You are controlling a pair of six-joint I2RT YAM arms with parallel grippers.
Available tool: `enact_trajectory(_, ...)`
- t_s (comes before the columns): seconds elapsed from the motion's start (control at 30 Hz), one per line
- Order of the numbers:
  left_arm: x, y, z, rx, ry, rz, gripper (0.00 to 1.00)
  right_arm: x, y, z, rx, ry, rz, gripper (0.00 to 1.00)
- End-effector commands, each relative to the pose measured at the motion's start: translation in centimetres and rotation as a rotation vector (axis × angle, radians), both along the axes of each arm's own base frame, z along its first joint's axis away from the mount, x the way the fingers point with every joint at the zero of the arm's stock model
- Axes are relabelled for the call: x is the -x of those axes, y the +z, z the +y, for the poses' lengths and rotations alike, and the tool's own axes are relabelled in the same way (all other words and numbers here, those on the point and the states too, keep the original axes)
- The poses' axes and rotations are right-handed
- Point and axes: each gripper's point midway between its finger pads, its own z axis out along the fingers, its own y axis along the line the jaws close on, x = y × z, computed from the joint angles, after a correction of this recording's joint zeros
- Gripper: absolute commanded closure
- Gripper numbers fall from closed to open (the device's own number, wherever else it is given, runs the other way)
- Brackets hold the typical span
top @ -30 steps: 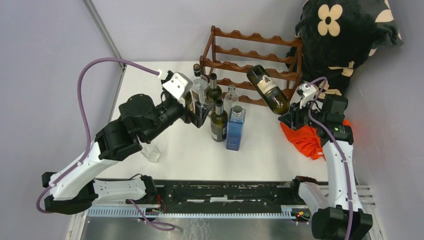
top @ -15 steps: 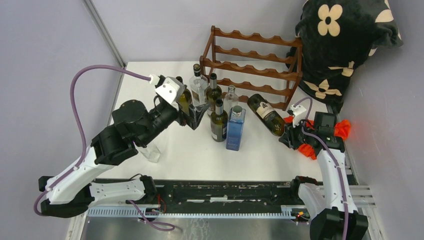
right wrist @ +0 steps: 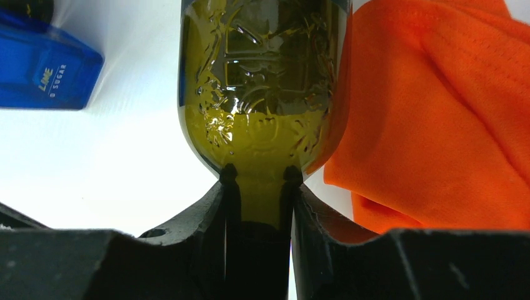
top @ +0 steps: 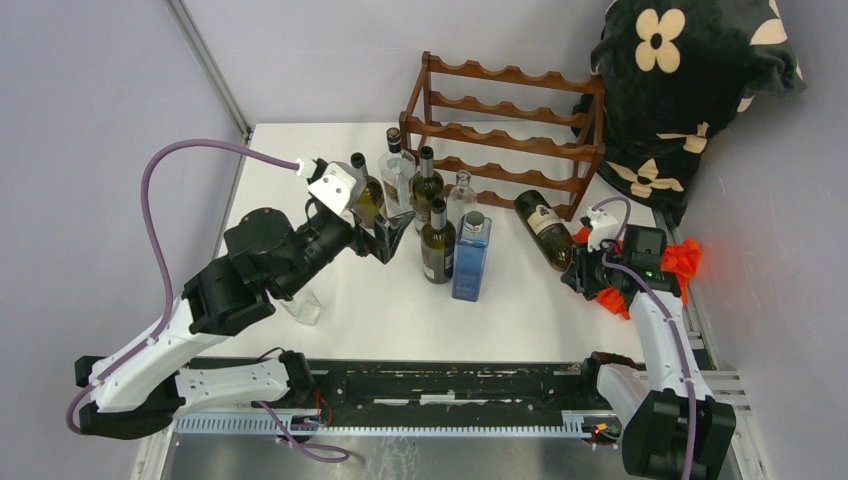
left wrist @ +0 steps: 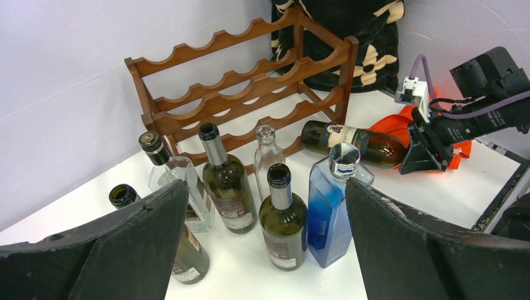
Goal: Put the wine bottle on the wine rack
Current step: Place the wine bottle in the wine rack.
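Nothing racked yet, right hand pinches the wine bottle by the neck, low ahead of it, with the wine rack beyond bare.

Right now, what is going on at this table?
The right arm has its jaws shut on the neck of a green wine bottle, which lies on its side, low, in front of the wooden wine rack. No bottle is on the rack yet. The left arm hovers with jaws open beside a group of upright bottles.
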Motion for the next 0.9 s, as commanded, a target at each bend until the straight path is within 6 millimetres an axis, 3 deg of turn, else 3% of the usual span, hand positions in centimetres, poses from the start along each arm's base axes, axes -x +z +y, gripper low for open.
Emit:
enact_trajectory(0.0, -0.2, 1.6, 0.4, 0.074, 0.024, -0.022, 0.00, -4.3, 3.1, -0.1, -0.063, -0.072, -0.200, 1.00)
enact_trajectory(0.4, -0.2, 1.8, 0.4, 0.088, 0.027, -0.015, 0.00, -5.3, 3.4, 0.1, -0.157, -0.176, -0.262, 1.00)
enact_trajectory(0.67, -0.3, 1.6, 0.2, 0.082, 0.024, -0.011, 0.00, -5.4, 5.8, 0.1, -0.183, -0.178, -0.309, 1.00)
enact_trajectory(0.87, -0.3, 1.5, -0.3, 0.076, 0.013, -0.011, 0.00, -5.8, 4.4, -0.3, -0.223, -0.253, -0.272, 1.00)
